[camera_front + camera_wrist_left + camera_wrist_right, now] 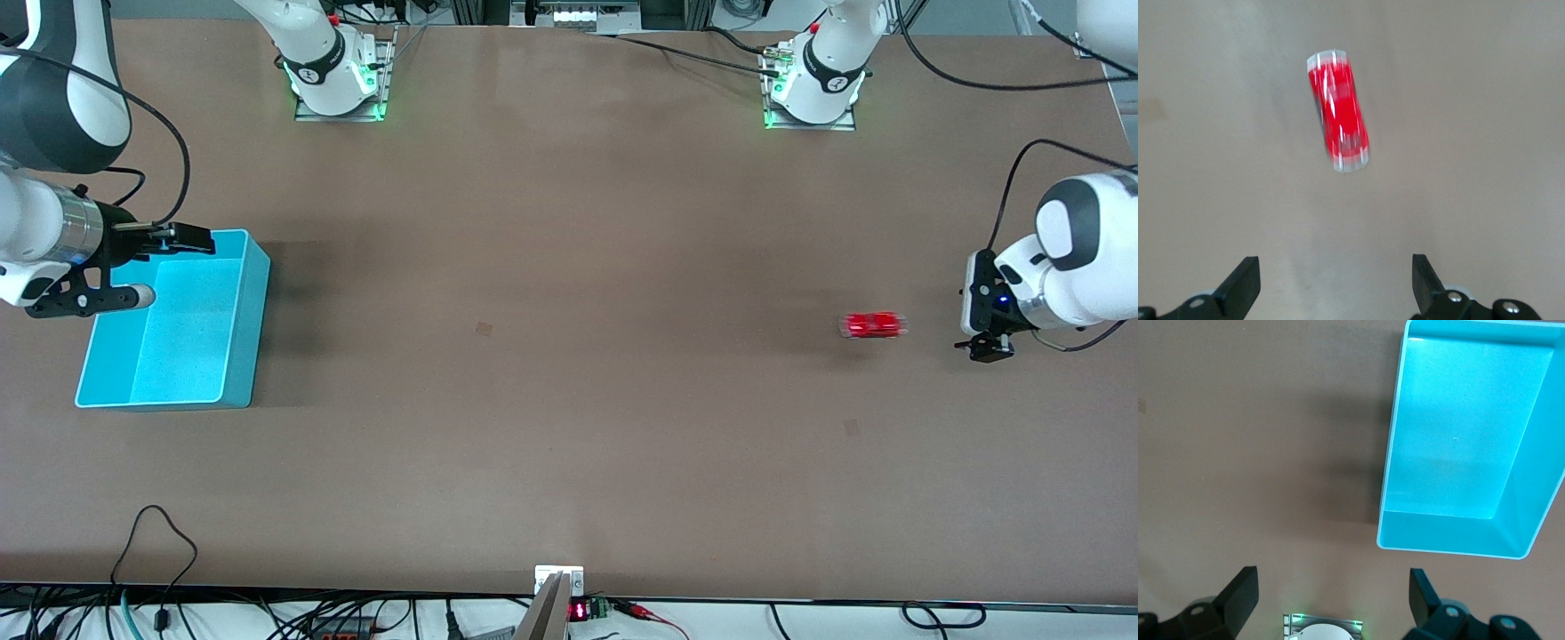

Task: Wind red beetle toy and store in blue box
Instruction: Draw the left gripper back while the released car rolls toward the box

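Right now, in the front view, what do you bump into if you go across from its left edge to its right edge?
Right pincer over the box's end → blue box → red beetle toy on the bare table → left pincer, open beside the toy.

Brown table [569, 356], matte surface. Red beetle toy [872, 325] lies directly on it toward the left arm's end. Blue box [240, 338] rests on it toward the right arm's end, well apart.
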Tool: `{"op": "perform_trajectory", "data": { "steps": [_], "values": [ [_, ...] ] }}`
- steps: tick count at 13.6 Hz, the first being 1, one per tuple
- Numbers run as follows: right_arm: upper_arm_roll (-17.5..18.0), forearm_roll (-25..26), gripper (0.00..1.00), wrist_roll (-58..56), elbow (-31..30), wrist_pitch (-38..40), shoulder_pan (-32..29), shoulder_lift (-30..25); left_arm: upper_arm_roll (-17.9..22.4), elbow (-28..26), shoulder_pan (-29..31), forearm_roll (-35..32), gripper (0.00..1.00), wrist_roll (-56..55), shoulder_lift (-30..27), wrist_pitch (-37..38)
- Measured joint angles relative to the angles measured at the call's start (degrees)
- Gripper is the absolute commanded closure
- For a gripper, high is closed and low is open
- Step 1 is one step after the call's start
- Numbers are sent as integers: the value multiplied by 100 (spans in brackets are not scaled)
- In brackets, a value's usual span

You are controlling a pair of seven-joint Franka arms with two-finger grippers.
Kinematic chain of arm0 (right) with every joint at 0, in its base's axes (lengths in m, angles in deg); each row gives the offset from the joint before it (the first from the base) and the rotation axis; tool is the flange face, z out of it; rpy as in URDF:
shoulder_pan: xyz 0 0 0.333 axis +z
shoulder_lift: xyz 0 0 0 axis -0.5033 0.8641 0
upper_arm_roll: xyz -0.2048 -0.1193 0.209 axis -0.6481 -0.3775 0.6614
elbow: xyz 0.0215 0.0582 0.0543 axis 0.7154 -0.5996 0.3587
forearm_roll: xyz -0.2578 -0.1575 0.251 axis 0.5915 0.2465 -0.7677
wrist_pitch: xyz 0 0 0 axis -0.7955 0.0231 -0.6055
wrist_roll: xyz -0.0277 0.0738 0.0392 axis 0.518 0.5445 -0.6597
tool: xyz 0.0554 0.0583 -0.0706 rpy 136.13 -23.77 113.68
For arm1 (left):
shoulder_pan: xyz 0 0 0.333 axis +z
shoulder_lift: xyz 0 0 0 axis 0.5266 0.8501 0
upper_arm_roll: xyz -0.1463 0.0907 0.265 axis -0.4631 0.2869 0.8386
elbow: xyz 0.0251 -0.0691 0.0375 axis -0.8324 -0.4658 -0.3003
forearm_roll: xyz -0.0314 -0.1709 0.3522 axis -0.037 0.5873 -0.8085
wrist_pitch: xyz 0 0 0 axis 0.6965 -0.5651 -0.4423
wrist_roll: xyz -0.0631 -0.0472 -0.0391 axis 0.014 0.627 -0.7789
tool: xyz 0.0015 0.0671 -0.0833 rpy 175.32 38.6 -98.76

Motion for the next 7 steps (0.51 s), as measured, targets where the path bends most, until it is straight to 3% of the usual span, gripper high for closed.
{"op": "perform_trajectory", "data": {
  "steps": [3, 7],
  "values": [
    [0, 0, 0, -3, 0, 6, -1, 0, -74, 56, -265, 20, 0, -540, -229, 17],
    [0, 0, 0, -6, 0, 8, -1, 1, -94, 236, -816, 488, 0, -2109, -242, -1]
  ]
}}
